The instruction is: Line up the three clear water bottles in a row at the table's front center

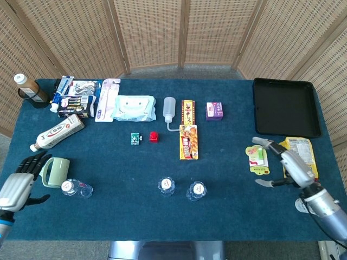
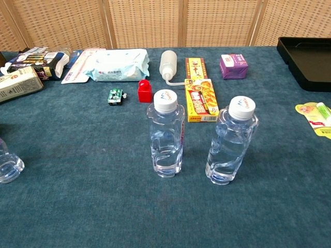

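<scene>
While two clear bottles point(image 2: 166, 139) point(image 2: 231, 140) stand upright side by side at the front center of the blue counter point(image 1: 227, 146), a third bottle point(image 1: 69, 187) lies on its side well apart to the left, near the front edge. Just beside that third bottle sits a pale green mug point(image 1: 54, 171). The left robot hand point(image 1: 20, 181) hovers at the counter's left edge near the mug, fingers spread and holding nothing. The right robot hand point(image 1: 286, 168) hangs over the right side, fingers apart and empty, between a lip-balm pack point(image 1: 257, 160) and a yellow snack bag point(image 1: 298, 157). Behind the pair of bottles lie a yellow box point(image 2: 201, 99), a red block point(image 2: 145, 91) and a wipes pack point(image 2: 116, 65); a black tray point(image 1: 286, 106) sits at the back right.
</scene>
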Robot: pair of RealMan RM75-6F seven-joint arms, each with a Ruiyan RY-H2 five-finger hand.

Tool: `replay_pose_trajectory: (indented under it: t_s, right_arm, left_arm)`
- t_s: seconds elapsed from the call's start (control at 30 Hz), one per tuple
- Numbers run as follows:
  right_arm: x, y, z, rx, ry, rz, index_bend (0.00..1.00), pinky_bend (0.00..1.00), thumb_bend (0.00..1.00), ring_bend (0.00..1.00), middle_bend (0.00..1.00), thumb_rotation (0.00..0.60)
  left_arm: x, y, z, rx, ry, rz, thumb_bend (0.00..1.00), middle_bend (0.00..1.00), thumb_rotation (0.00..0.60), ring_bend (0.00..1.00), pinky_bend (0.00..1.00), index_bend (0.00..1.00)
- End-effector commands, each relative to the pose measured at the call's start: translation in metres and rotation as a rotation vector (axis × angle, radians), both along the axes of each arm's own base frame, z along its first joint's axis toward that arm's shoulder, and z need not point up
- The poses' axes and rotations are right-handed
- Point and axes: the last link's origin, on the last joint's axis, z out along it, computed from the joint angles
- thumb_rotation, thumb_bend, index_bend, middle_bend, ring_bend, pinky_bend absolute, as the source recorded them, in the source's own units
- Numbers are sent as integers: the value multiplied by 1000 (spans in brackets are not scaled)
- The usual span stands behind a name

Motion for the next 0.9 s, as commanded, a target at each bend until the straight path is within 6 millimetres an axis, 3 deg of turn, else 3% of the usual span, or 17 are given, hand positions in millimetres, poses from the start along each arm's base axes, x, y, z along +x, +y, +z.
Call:
replay_pose_trajectory:
  t_s: [0.03, 0.3, 0.63, 0.77, 0.9]
  right_arm:
    - [-14, 11, 11, 15, -7, -48, 117, 248, 109, 210, 192, 600]
    - [-30, 27, 24, -21, 10, -84, 117, 249, 106, 216, 192, 600]
    - [-37, 44, 21, -39, -29, -89, 120, 264, 107, 256, 215, 600]
    - [-39, 47, 18, -67, -35, -88, 129, 270, 107, 239, 222, 600]
    - [-40, 49, 18, -74, -44, -82, 130, 269, 106, 231, 222, 600]
  left_arm:
    - [3, 10, -14, -101, -55, -16, 54, 0, 600, 0, 44, 0]
    - [-7, 11, -17, -186, -92, -7, 54, 0, 600, 0, 44, 0]
    - [-18, 19, -32, -238, -146, 2, 54, 0, 600, 0, 51, 0]
    - [-20, 26, -39, -229, -181, -2, 76, 0, 600, 0, 205, 0]
    - [-23, 28, -43, -221, -199, -2, 145, 37, 600, 31, 251, 0]
